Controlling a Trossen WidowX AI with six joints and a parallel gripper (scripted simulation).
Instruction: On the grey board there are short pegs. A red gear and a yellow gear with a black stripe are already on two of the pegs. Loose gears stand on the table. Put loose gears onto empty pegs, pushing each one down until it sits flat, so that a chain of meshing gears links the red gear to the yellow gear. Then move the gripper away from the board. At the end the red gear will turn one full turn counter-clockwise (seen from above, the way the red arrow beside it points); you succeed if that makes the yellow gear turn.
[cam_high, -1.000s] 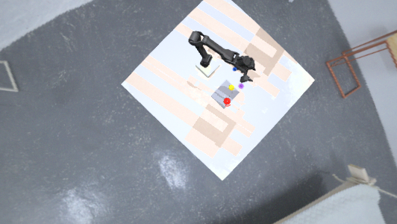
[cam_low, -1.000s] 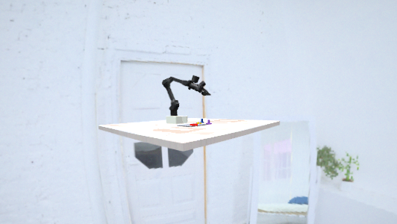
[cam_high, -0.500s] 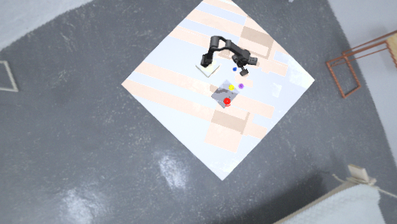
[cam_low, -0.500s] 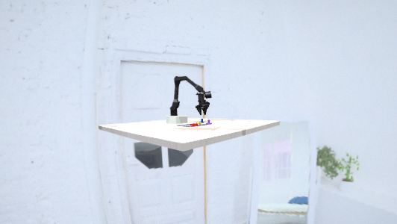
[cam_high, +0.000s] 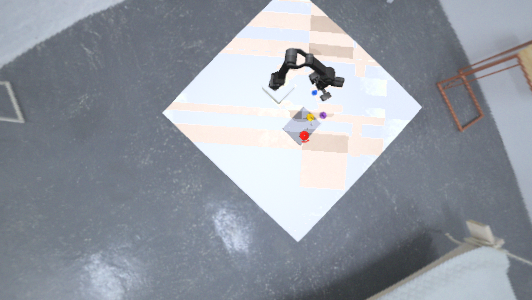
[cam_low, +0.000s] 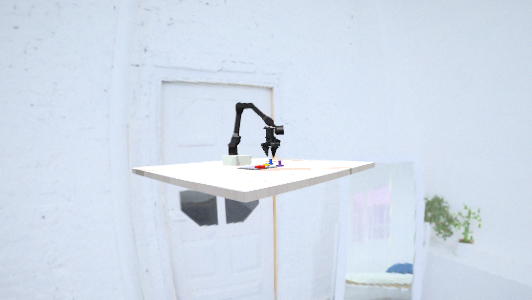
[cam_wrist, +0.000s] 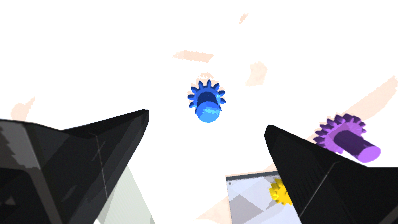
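Observation:
A blue gear (cam_high: 314, 93) (cam_low: 270, 161) (cam_wrist: 207, 100) with an upright handle stands on the table. A purple gear (cam_high: 323, 115) (cam_low: 280, 163) (cam_wrist: 345, 134) with a handle stands on the table beside the grey board (cam_high: 293, 129) (cam_wrist: 239, 200). The yellow gear (cam_high: 308, 117) (cam_wrist: 281, 192) and the red gear (cam_high: 304, 133) (cam_low: 260, 167) are on the board; the red one is not in the wrist view. Small pegs show faintly between them. My gripper (cam_low: 270, 155) (cam_wrist: 208, 122) is open and empty, pointing down above the table, with the blue gear below and between its fingertips in the wrist view.
A pale block (cam_high: 279, 94) (cam_low: 236, 160) stands by the arm's base. A red arrow (cam_high: 305, 141) lies beside the red gear. The table (cam_high: 280, 195) (cam_low: 200, 176) has pale patches, and its edges drop off on all sides.

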